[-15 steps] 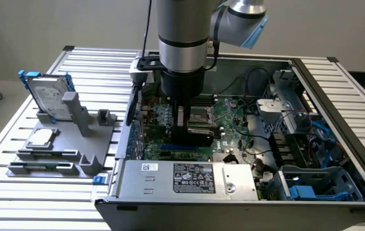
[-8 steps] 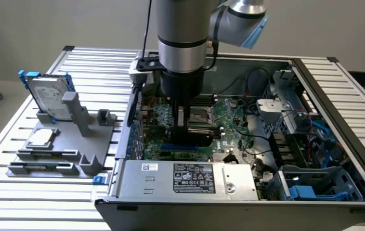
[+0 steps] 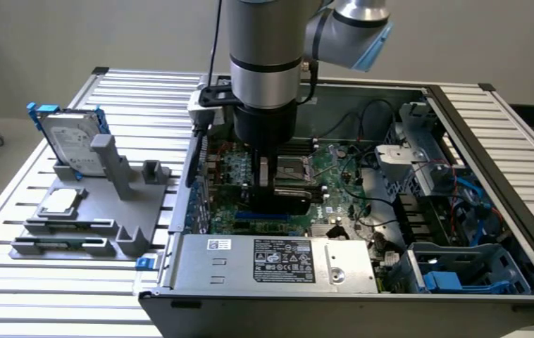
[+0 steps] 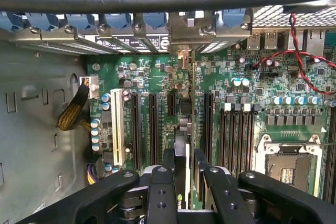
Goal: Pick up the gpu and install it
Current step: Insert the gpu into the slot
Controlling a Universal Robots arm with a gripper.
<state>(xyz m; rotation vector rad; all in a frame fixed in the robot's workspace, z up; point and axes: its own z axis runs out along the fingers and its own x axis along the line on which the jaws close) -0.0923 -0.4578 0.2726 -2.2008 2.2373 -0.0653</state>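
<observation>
Grip on the gpu (image 4: 181, 148): the gripper (image 4: 184, 157) has its dark jaws pressed against the card's two flat sides, pinching it upright and edge-on. Seen along its thin edge in the wrist view, the card shows a black rounded cover with a small green-and-white logo close to the jaws, and a narrow strip of green circuit board along one side. Its far end reaches towards the row of blue clips (image 4: 115, 20) at the case wall. It stands over the motherboard (image 4: 157, 77), in line with the long black slots, between a white slot (image 4: 116, 129) and the empty processor socket (image 4: 286, 163). Whether its lower edge touches a slot cannot be told.

In the middle of the exterior view, the silver-and-grey arm (image 3: 262, 56) comes straight down into the open computer case (image 3: 492, 165), with the card a dark block below the wrist, above the green board. A silver power supply (image 3: 277, 259) fills the case's near edge at the bottom of the frame.

At the exterior view's left, well apart from the case, a grey holder (image 3: 107, 211) sits on the slatted metal table (image 3: 41, 296). It carries a hard drive (image 3: 70, 137) in a blue frame, standing upright, and a small square processor chip (image 3: 60, 202) lying flat.
</observation>
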